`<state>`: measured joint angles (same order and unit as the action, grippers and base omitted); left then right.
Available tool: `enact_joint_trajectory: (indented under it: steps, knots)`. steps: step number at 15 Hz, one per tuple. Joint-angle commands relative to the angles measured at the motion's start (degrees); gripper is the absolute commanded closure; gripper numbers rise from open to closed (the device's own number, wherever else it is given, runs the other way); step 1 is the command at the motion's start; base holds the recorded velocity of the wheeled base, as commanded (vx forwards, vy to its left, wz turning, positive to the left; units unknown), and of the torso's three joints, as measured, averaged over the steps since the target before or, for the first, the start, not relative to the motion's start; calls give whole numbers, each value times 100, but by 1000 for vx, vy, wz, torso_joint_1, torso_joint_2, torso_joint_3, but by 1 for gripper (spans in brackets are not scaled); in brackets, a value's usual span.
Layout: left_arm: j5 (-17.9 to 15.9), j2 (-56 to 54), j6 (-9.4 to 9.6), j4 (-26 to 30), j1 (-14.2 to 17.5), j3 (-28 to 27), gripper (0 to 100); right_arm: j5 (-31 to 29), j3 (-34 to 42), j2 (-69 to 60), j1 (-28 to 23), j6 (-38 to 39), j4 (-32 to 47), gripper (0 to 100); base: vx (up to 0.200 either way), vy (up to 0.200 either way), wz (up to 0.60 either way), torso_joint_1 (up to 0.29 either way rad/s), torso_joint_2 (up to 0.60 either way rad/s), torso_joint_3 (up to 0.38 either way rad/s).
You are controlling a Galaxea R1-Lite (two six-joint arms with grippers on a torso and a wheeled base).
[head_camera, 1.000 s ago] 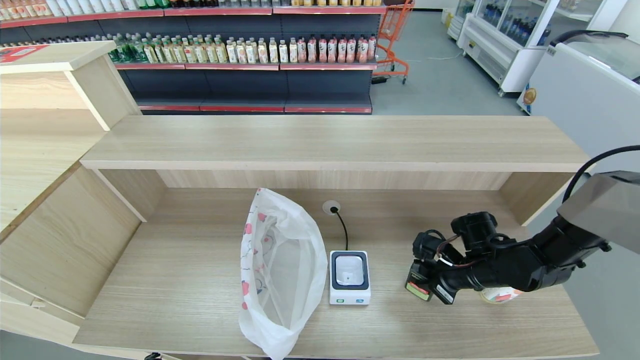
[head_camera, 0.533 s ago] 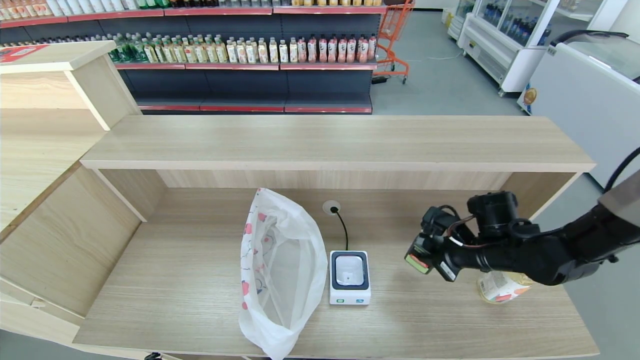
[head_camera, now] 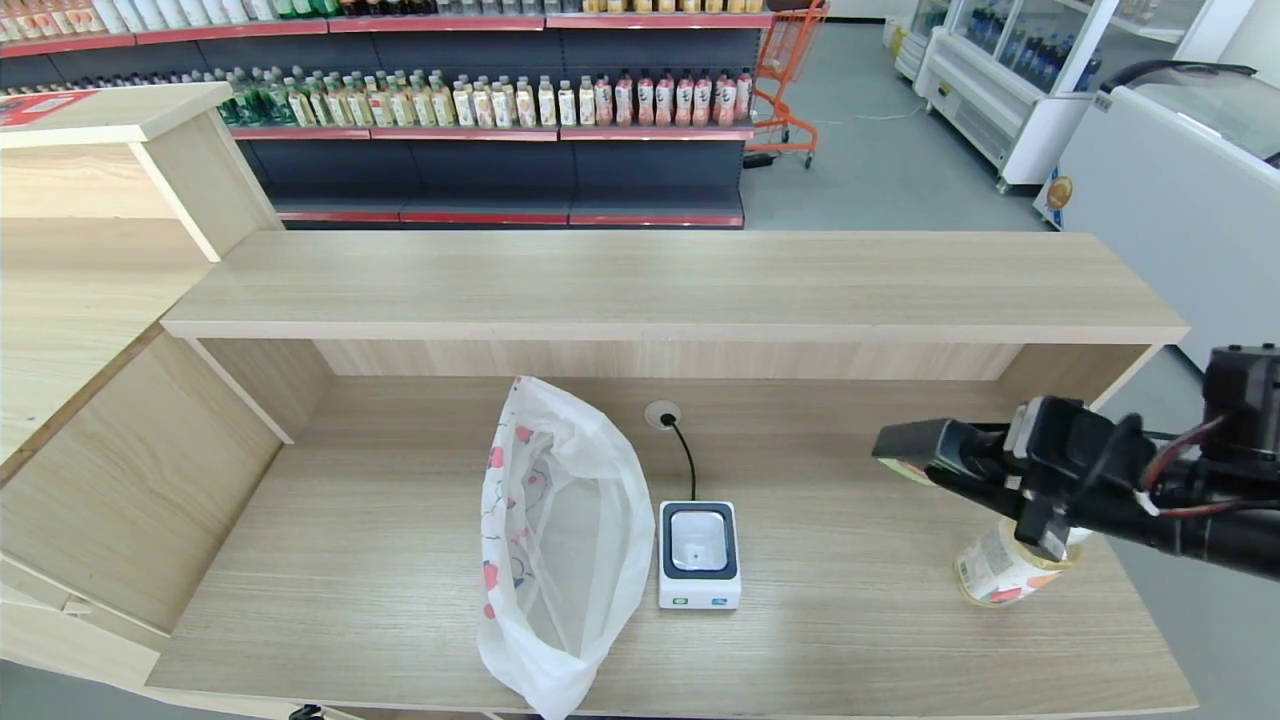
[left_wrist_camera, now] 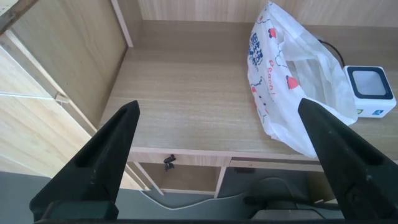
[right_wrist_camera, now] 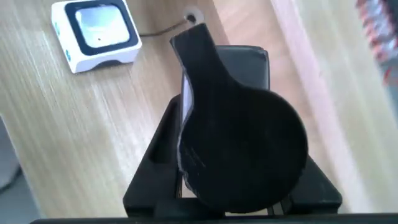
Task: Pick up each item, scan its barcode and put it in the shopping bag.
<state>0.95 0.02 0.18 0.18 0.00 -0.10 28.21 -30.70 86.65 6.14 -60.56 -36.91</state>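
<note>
Counter (head_camera: 350, 560), checkout bay.

Writing and labels:
- The shopping bag (head_camera: 560, 540) is white plastic with red heart-like prints. My left wrist camera shows a blue block of print and red script on its side, too small to read.
- The labelled container (head_camera: 993, 575) has a white label with an orange-red patch low down. I can't read its text.
- The scanner (head_camera: 699, 555) is white with a dark frame round its window. It has one green and one blue mark on the near lip.

Where things are:
- The container stands on the counter's right end, well apart from the scanner.
- The bag stands open mid-counter, just left of the scanner.
- A black cable (head_camera: 688, 460) runs from the scanner back to a grommet (head_camera: 663, 413).

Grippers:
- The right gripper (head_camera: 903, 447) hangs above the counter between scanner and container. It is clamped on something.
- A black rounded shape (right_wrist_camera: 242, 149) sits close before my right wrist camera. I can't make out what it is.
- The left gripper (left_wrist_camera: 219, 106) hangs out past the counter's near edge with its fingers (left_wrist_camera: 102, 162) spread wide, holding nothing.

In the way: the right arm (head_camera: 1150, 490) crosses over the container and hides its top.

Around: a raised ledge (head_camera: 650, 285) runs behind the counter, with shelves of bottles (head_camera: 480, 100) and an orange cart (head_camera: 790, 70) beyond.
</note>
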Motion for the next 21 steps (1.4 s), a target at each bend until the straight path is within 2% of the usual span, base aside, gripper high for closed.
enact_joint_trajectory:
  steps: [1,2,3,4,5,6,7,8,9,10,12,21]
  knots:
    - [2,-2,-1,-1,0,1,0,1196,116,-465,-430,-1696,211,100,0,0,0,0,0,0]
    - [2,-2,-1,-1,0,1,0,1582,81,-447,-632,-2856,439,100,0,0,0,0,0,0]
    - [2,-2,-1,-1,0,1,0,2110,-15,-439,-799,-4693,747,100,0,0,0,0,0,0]
    - [2,-2,-1,-1,0,1,0,2655,-15,-421,-781,-6196,1274,100,0,0,0,0,0,0]
    - [2,-2,-1,-1,0,1,0,2839,-24,-403,-606,-7145,1916,100,0,0,0,0,0,0]
    - [2,-2,-1,-1,0,1,0,2848,-24,-333,-351,-7813,2417,100,0,0,0,0,0,0]
    - [2,-2,-1,-1,0,1,0,2848,-24,-263,-228,-8226,2601,100,0,0,0,0,0,0]
    - [2,-2,-1,-1,0,1,0,2866,-86,10,194,-9096,2786,100,0,0,0,0,0,0]
    - [2,-2,-1,-1,0,1,0,2883,-182,115,361,-9333,2777,100,0,0,0,0,0,0]
    - [2,-2,-1,-1,0,1,0,3129,-508,458,792,-10028,2768,100,0,0,0,0,0,0]
    - [2,-2,-1,-1,0,1,0,3419,-842,801,1012,-10444,2768,100,0,0,0,0,0,0]
    - [2,-2,-1,-1,0,1,0,4298,-1589,1671,1091,-10444,2768,100,0,0,0,0,0,0]
